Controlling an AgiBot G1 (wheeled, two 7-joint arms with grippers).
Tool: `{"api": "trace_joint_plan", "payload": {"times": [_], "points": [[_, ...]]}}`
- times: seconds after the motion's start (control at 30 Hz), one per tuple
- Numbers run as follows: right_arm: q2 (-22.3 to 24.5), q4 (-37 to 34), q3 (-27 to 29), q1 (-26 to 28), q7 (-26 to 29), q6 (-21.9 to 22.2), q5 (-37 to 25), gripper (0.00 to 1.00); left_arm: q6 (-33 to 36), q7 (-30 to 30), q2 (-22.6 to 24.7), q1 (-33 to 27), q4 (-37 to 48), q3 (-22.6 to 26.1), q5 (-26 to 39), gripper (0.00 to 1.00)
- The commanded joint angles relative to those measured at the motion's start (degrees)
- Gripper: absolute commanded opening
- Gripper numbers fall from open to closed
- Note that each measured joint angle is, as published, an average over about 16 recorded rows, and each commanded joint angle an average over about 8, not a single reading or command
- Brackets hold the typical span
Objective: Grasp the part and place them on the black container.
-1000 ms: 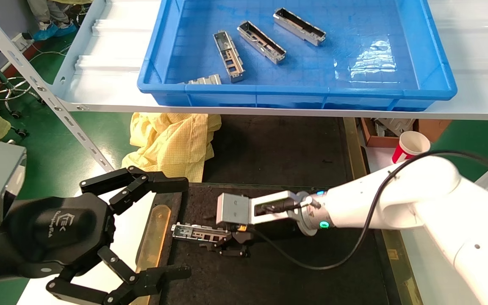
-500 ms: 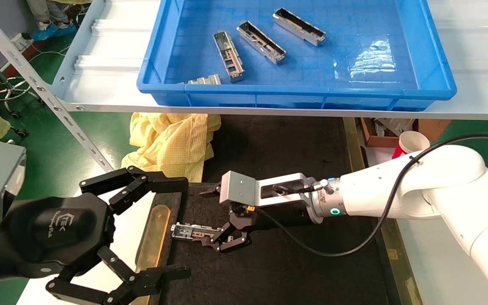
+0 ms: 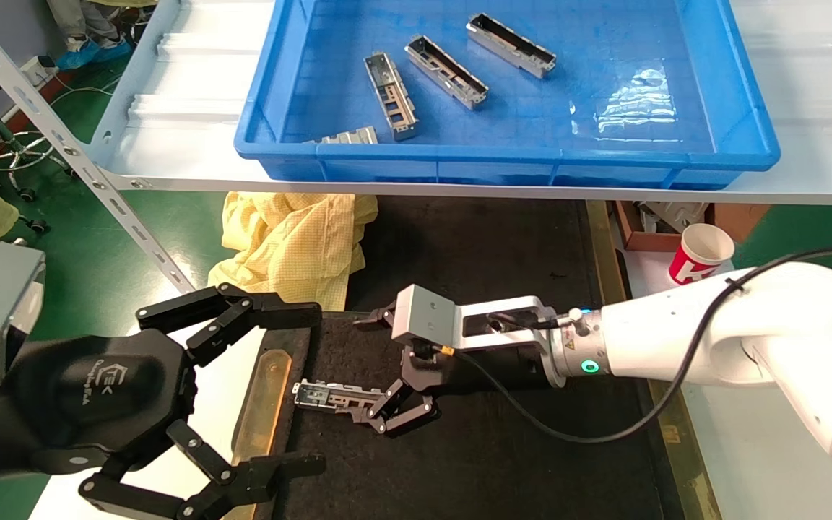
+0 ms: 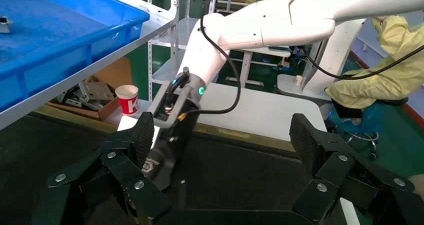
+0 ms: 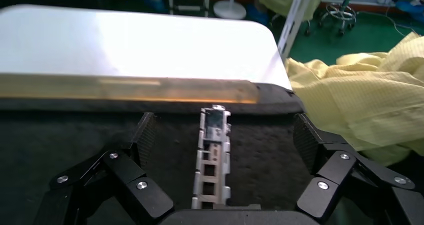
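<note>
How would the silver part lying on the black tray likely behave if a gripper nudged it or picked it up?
The part is thin sheet metal full of cutouts, so probably light and stiff. It lies flat on the rough black container, so a nudge would likely slide it, not roll it. The open right gripper straddles it; bare metal sides could slip.

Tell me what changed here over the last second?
The right tool has opened, let go of the part and risen straight up. The part now lies free on the black container, between the spread fingers. The left tool stayed parked and open, and the parts in the blue bin have not moved.
</note>
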Motion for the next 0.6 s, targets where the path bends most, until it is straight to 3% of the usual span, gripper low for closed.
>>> {"api": "trace_joint_plan", "payload": {"times": [0.03, 0.6], "points": [[1.3, 1.6, 1.4, -0.9, 1.0, -0.4, 0.4, 1.0, 0.0, 0.0, 0.0, 0.0, 0.0, 0.0, 0.0, 1.0], [13.1, 16.6, 14.4, -9.6, 10.3, -4.5, 4.0, 1.0, 0.0, 0.0, 0.0, 0.0, 0.0, 0.0, 0.0, 1.0]]}}
